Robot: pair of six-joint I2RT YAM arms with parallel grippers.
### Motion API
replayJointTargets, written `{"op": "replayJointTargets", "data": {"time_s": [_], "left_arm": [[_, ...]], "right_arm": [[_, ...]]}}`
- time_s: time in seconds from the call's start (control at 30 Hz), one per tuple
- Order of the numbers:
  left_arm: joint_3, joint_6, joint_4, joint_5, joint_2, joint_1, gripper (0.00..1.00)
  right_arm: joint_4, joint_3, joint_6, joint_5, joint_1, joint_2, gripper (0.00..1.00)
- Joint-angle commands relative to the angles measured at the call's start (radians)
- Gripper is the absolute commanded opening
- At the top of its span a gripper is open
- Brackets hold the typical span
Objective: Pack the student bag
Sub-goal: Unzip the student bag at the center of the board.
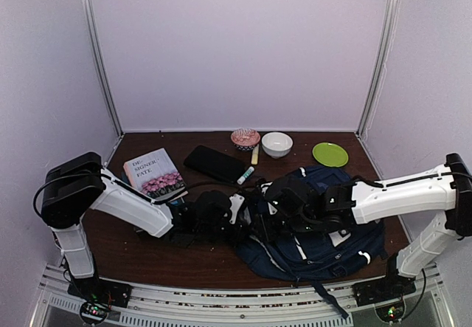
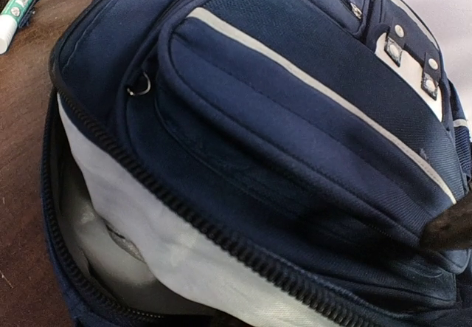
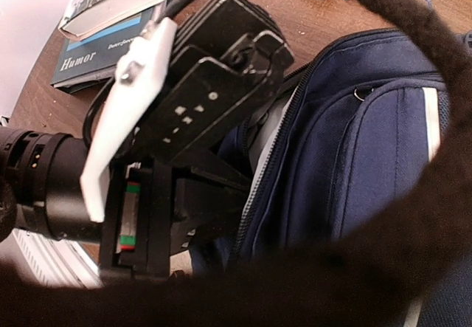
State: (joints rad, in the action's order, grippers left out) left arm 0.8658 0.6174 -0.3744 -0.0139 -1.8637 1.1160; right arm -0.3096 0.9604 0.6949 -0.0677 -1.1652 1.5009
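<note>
White panels closed in a dark brown wooden table [image 1: 147,257], photographed from above and from two wrist cameras. Lying slumped at the near right of it was the student bag [image 1: 317,242], a navy backpack with thin white stripes [image 2: 310,83], its main zipper [image 2: 184,212] open and pale grey lining [image 2: 133,216] showing. It looked soft and floppy, likely to sag and fold when lifted, so the firmer zipper edge or the padded straps seemed the best places to take hold. The left gripper [image 1: 247,220] was closed at the bag's open edge; whether it pinched fabric could not be seen. The right gripper [image 1: 284,205] hung over the bag's top, and a blurred dark strap [image 3: 413,194] crossed its camera, so its jaws could not be judged. A book with pink flowers [image 1: 153,173] lay at the left; its title was too small to read surely. Beneath it a dark blue cover [image 3: 96,57] read "Humor". A glue stick [image 2: 16,9] carried a green label, unreadable.
</note>
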Motion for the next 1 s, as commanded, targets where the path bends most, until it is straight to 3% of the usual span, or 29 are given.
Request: {"op": "replayJointTargets", "data": {"time_s": [0.0,0.13,0.37,0.4,0.6,0.83,0.97], "left_arm": [[-0.021,-0.008,-0.023,-0.008,0.02,-0.007,0.0],[-0.024,-0.006,-0.023,-0.004,0.025,-0.007,0.0],[-0.024,0.001,-0.022,0.0,0.02,-0.007,0.0],[-0.023,0.003,-0.017,0.001,0.017,-0.007,0.0],[-0.011,0.016,0.001,0.013,0.006,-0.011,0.0],[-0.002,0.03,0.002,0.008,0.016,-0.019,0.0],[0.013,0.03,0.011,0.002,0.031,-0.019,0.0]], "right_arm": [[0.046,0.018,0.011,0.024,0.011,0.064,0.49],[0.043,0.011,0.029,0.022,0.012,0.097,0.44],[0.065,-0.037,0.047,-0.024,0.008,0.012,0.02],[0.065,-0.044,0.046,-0.035,0.007,-0.015,0.0],[-0.03,-0.088,0.06,-0.14,0.0,-0.168,0.0],[-0.157,-0.169,0.124,-0.368,-0.003,-0.323,0.0],[-0.255,-0.133,0.18,-0.523,-0.004,-0.338,0.0]]}}
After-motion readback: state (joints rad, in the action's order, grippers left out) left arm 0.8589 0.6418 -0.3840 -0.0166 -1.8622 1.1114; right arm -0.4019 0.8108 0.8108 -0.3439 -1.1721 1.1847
